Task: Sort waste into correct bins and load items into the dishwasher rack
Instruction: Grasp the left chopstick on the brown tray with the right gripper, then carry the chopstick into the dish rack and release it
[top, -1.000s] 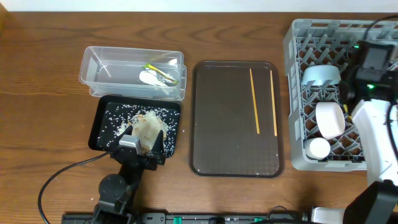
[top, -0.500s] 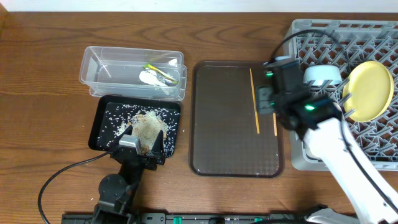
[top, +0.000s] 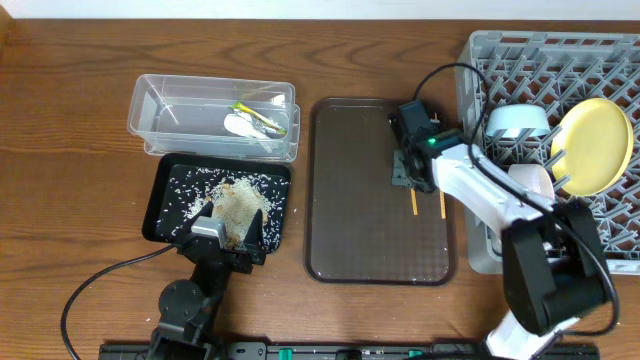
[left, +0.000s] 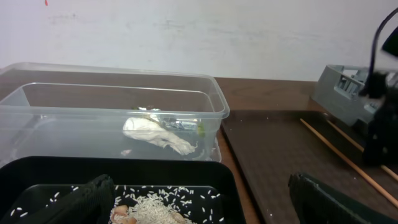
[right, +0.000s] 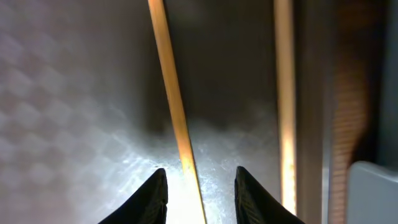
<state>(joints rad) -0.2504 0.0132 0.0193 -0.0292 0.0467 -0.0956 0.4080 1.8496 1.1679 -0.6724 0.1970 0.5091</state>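
On the dark brown serving tray (top: 350, 200) lie two wooden chopsticks. My right gripper (top: 406, 172) is down over the left chopstick (top: 414, 203). In the right wrist view that chopstick (right: 171, 93) runs between my two fingertips (right: 200, 177), with a narrow gap on each side. The other chopstick (right: 284, 93) lies just to the right. The grey rack (top: 480, 60) holds an upright yellow plate (top: 592, 145), a light-blue bowl (top: 516, 122) and a pinkish-white bowl (top: 532, 180). My left gripper (top: 228, 235) hangs open over the black tray (top: 165, 190) of rice (left: 155, 205).
The clear tub (top: 160, 105) behind the black tray holds a white scrap (left: 155, 130) and a green-and-yellow wrapper (top: 258, 117). The rack's edge (right: 373, 186) stands close to the right of the right gripper. A black cable (top: 100, 285) runs across the near left of the table.
The right arm has swung from the rack to the serving tray, leaving the yellow plate standing in the rack. Its jaws have narrowed round the left chopstick. The left arm has not moved.
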